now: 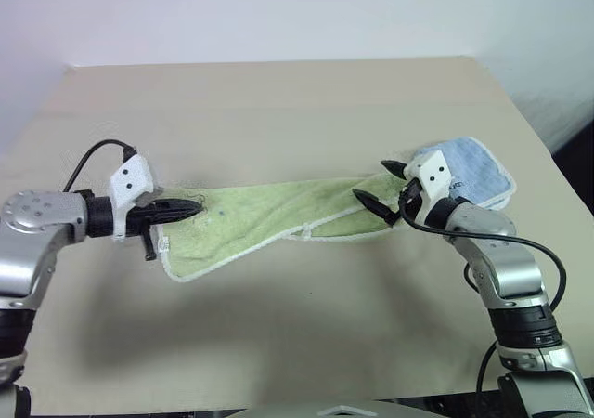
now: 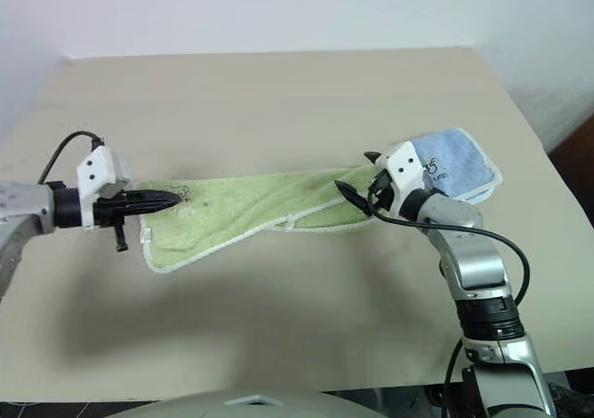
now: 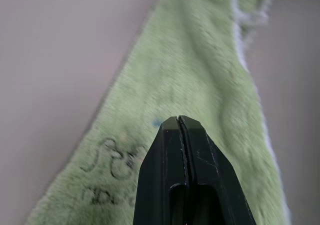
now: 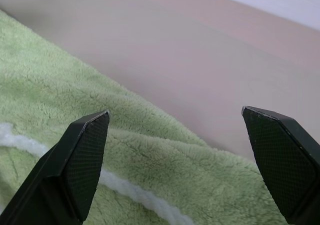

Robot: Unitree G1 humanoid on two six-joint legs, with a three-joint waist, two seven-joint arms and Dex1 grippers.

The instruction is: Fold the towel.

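The towel [image 1: 269, 215] is long, light yellow-green terry with white stitched edging and a small dark printed mark near its left end. It stretches across the surface [image 1: 278, 111] left to right, its right end beside a blue towel [image 1: 469, 172]. The left claw [image 1: 193, 209] is shut and empty above its left end; the right claw [image 1: 379, 186] is released, spread over its right end.

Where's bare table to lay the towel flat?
Bare table stretches behind the towel to the far edge, and in front toward the near edge. Crowded on the right: right hand and blue towel.
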